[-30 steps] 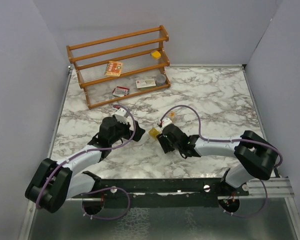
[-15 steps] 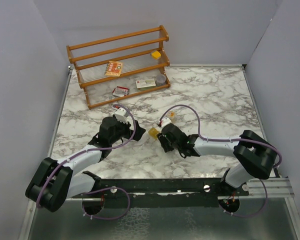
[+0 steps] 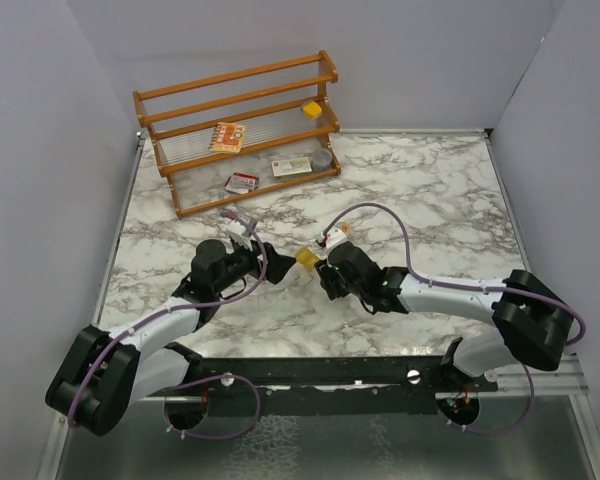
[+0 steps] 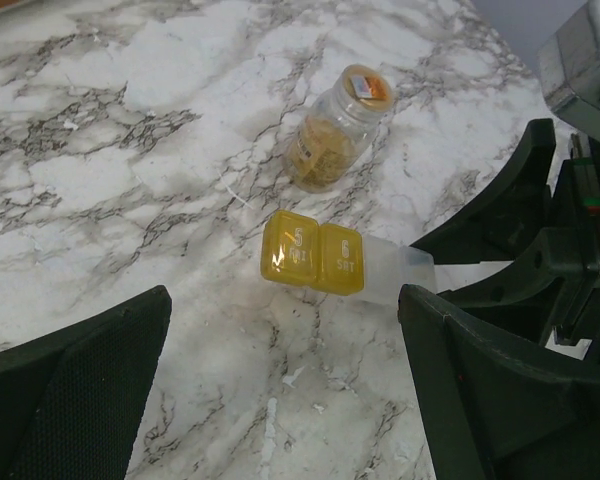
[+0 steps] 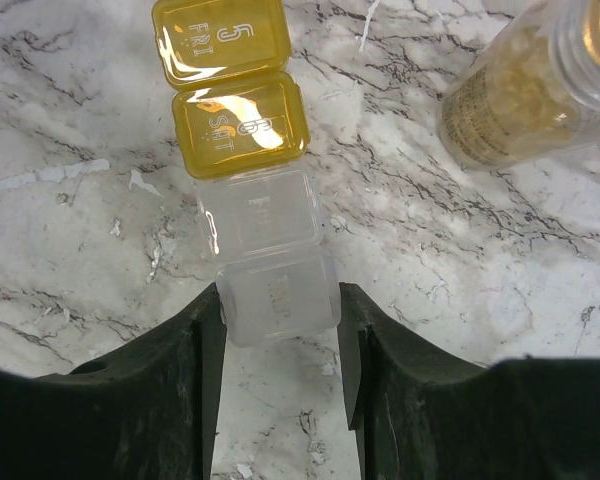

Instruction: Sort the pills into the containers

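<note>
A pill box strip (image 5: 245, 180) has two yellow lids marked FRI and SAT and two clear compartments. My right gripper (image 5: 280, 295) is shut on its clear end compartment. It also shows in the left wrist view (image 4: 315, 258) and, as a yellow spot, in the top view (image 3: 307, 258). A round amber jar (image 4: 335, 125) with pills inside stands upright on the marble just beyond the strip, and also shows in the right wrist view (image 5: 525, 95). My left gripper (image 4: 280, 340) is open and empty, facing the strip from just short of it. In the top view the left gripper (image 3: 263, 258) and the right gripper (image 3: 318, 268) nearly meet.
A wooden rack (image 3: 240, 130) stands at the back left. It holds a small yellow box (image 3: 312, 108), flat card packets (image 3: 227, 136) and a round grey tin (image 3: 322, 157). Grey walls close in both sides of the marble table (image 3: 430, 200).
My right gripper has lifted the pill box strip a little. My left arm has raised its open gripper a little.
</note>
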`<state>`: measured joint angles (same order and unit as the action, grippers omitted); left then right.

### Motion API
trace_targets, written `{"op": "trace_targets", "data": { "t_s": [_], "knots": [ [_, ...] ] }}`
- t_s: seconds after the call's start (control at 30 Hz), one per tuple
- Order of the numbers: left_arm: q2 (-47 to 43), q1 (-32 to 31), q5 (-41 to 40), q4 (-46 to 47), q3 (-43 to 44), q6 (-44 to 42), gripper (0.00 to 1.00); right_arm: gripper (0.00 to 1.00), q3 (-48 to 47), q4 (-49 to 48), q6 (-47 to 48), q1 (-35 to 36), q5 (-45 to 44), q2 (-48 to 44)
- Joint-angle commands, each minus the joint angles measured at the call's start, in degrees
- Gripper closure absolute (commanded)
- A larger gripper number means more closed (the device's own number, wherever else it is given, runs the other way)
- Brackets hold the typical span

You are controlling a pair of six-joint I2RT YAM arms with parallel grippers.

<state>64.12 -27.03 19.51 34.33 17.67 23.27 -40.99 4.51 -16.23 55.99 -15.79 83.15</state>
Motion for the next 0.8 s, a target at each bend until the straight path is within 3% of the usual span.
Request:
{"op": "trace_targets", "data": {
  "t_s": [0.0,0.17,0.47,0.77],
  "knots": [
    [-4.94,-0.19,2.45,5.98,-1.41,2.86,0.01,0.99,-0.13,0.37,-0.17,0.51,-0.47,-4.42],
    [-9.12,-0.14,4.51,6.27,-1.23,5.48,0.01,0.99,1.28,0.32,0.13,0.56,0.58,-10.29],
    [-5.41,-0.14,9.49,6.13,4.25,8.66,0.01,0.99,1.68,1.77,2.61,0.58,3.95,-17.55],
    [-6.81,-0.06,5.38,6.09,4.28,12.39,0.01,0.99,2.11,2.17,3.16,0.54,4.4,-20.78]
  ]
}}
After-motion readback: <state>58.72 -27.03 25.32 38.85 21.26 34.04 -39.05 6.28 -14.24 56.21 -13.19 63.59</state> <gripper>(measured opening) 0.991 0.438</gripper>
